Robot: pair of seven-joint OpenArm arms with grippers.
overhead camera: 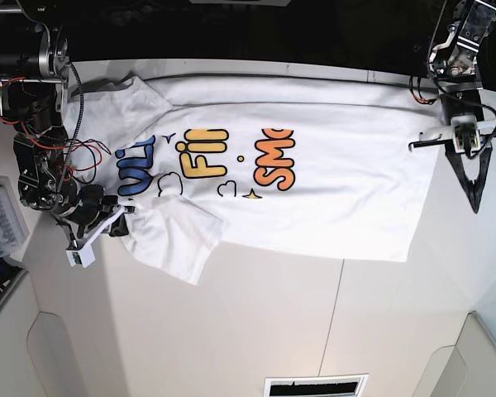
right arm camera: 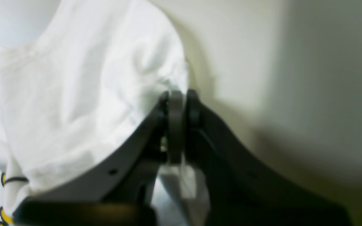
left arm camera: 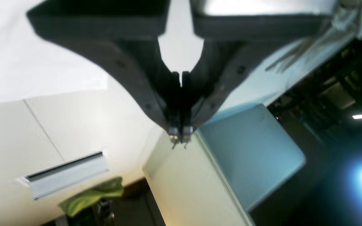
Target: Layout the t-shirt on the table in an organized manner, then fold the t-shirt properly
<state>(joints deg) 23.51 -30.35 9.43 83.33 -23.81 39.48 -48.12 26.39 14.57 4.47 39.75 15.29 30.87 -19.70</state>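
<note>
The white t-shirt lies spread print-up across the far part of the table, collar toward the left of the base view. Its near sleeve is folded over, with creases running to my right gripper. In the right wrist view that gripper is shut at the edge of the white sleeve cloth, which bunches up at the fingertips. My left gripper hangs shut and empty just past the shirt's hem. In the left wrist view the left gripper sits above bare table, with shirt behind.
A small grey tray sits at the left table edge beside the right arm. A dark slot is set in the near edge of the table. The left wrist view shows a green cloth below the table and a pale blue panel.
</note>
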